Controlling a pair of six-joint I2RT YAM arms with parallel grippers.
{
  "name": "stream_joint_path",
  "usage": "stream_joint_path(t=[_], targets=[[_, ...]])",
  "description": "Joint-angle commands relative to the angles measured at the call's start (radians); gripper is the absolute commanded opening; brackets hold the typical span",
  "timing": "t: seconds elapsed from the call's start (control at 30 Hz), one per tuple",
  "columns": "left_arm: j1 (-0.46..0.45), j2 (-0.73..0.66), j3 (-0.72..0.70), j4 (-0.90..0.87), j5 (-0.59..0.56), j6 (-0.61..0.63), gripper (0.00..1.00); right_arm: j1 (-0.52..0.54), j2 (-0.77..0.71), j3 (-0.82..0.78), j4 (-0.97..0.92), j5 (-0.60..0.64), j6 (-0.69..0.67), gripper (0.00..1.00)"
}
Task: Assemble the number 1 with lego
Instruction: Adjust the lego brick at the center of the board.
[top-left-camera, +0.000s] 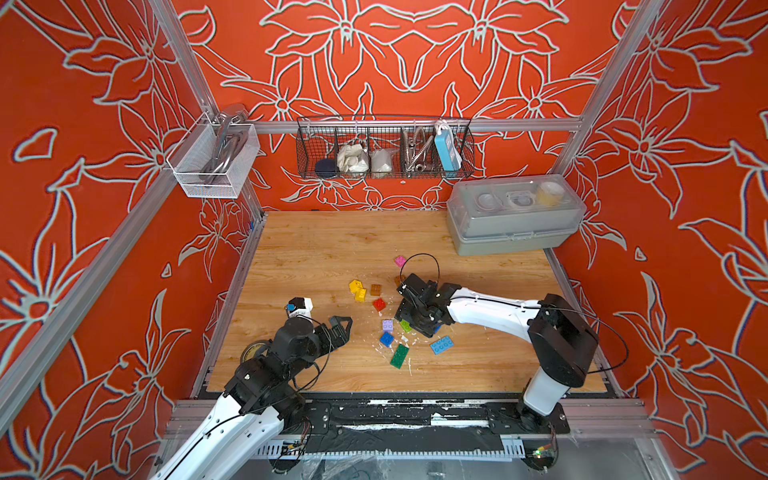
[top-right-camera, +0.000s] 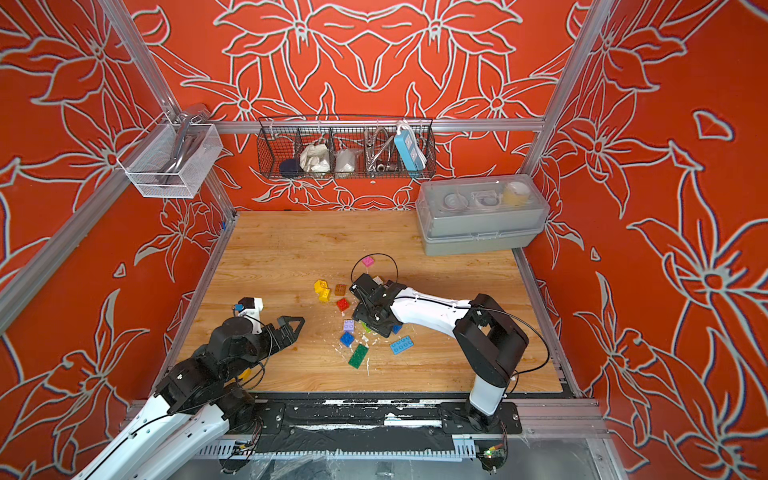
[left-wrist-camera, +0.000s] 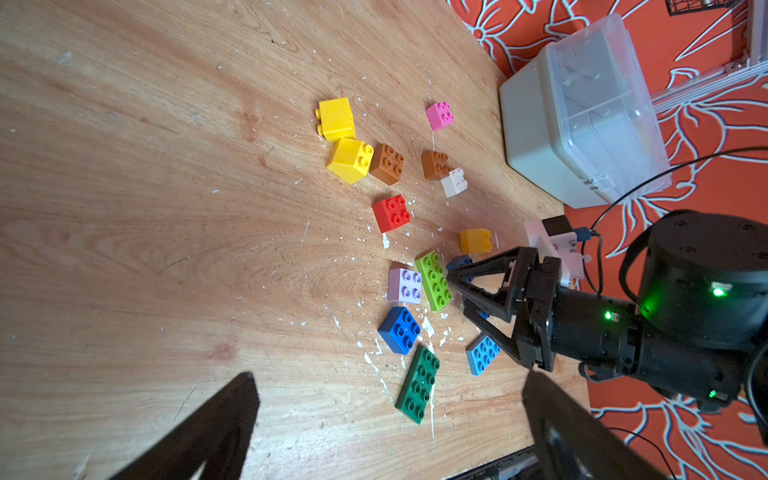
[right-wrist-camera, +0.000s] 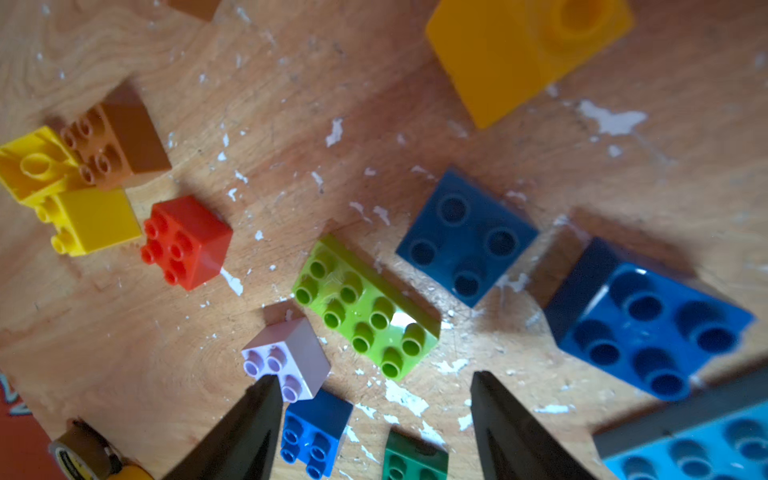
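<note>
Lego scattered loose on wooden table (top-left-camera: 332, 249). Lime plate (right-wrist-camera: 365, 307) flat, studs up. Lilac brick (right-wrist-camera: 286, 357) just beside lime plate; dark blue brick (right-wrist-camera: 465, 237) near its other long side; red brick (right-wrist-camera: 187, 241) near; green plate (left-wrist-camera: 419, 384) slightly farther. Right gripper (right-wrist-camera: 374, 376) at lime plate's end, released, gripping nothing. Left gripper (top-left-camera: 341, 326) well apart from lime plate, spread wide, holding nothing.

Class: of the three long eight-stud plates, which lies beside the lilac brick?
The lime plastic plate: alongside the lilac square brick, unlike the dark green plate and light blue plate.
</note>
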Motion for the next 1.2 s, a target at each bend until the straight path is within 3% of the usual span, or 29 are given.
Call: stream_joint_path(t=[0.0,0.87,1.17], targets=[[0.009,-0.024,-0.007,-0.009,-0.002,-0.001,0.99,0.003,0.041,0.071,-0.124,0.078,0.070,0.79],[0.012,-0.092,-0.015,-0.038,-0.003,-0.003,0.99,0.004,0.246,0.234,-0.151,0.086,0.094,0.79],[0.013,-0.093,-0.018,-0.032,-0.003,-0.003,0.99,0.017,0.215,0.202,-0.164,0.111,0.113,0.80]])
